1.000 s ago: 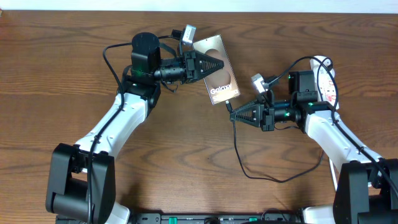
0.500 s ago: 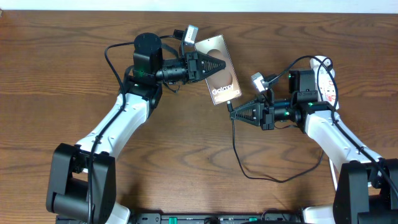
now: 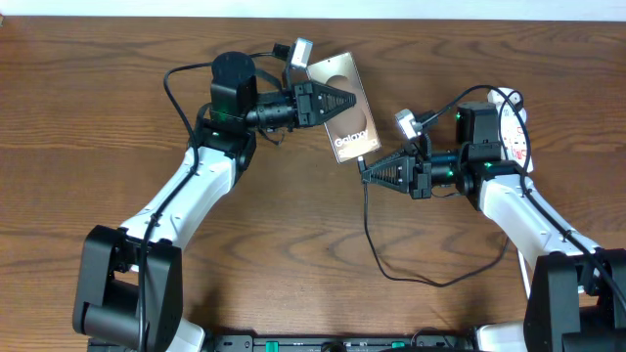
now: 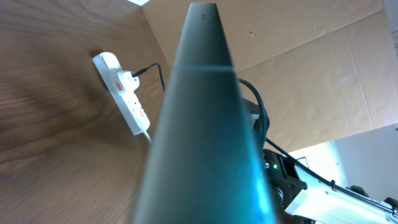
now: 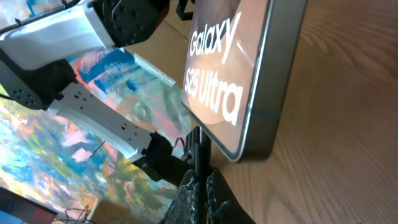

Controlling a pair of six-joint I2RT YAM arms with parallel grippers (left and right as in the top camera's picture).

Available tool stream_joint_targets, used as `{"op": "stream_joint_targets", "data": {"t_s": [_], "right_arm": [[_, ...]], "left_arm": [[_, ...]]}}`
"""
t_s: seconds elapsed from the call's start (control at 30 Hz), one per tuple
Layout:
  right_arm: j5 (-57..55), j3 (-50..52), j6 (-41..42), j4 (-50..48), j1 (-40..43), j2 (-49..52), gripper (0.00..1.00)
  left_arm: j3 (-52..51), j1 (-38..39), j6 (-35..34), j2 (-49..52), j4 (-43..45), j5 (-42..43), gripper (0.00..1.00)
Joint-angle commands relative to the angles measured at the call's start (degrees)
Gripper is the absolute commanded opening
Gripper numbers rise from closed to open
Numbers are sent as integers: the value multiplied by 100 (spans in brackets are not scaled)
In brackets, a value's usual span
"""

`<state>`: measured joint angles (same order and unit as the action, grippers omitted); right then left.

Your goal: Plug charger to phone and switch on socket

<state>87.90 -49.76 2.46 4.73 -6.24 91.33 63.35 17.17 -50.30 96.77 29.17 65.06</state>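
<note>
My left gripper (image 3: 349,101) is shut on the bronze-grey phone (image 3: 353,136) and holds it nearly flat at the back centre. The phone's edge (image 4: 205,124) fills the left wrist view. My right gripper (image 3: 367,176) is shut on the black plug of the charger (image 3: 370,230), just below the phone's lower end. In the right wrist view the plug (image 5: 201,146) stands between my fingers (image 5: 202,182), its tip at the bottom edge of the phone (image 5: 239,68). I cannot tell if it is inserted. The white socket (image 3: 515,137) lies at the right, partly under my right arm.
The charger cable loops over the wood toward the front and back to the right. The socket (image 4: 123,93) has a black plug in it and red switches. A cardboard wall stands at the table's right side.
My right gripper has barely moved with the plug, still just below the phone's lower end. The left gripper with the phone has shifted slightly right.
</note>
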Motion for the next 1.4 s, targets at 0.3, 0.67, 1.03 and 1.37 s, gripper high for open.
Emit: {"op": "stream_joint_targets", "data": {"t_s": [0.3,0.67,1.03,1.37], "right_arm": [[-553,-76,2761,-2312,-7,-46,1],[-568,-74,2542,-1873,-9,-33,1],[-2321,-74,1860,-293,-9,-33,1],[-6181,-74,1185,1864,-9,-33,1]], "left_arm": [[98,225,208,-107,31,599,8],[98,214,979,-107,-669,389,7],[98,214,1864,-107,-1930,-22,7],[98,214,1862,-107,-2243,-616,7]]}}
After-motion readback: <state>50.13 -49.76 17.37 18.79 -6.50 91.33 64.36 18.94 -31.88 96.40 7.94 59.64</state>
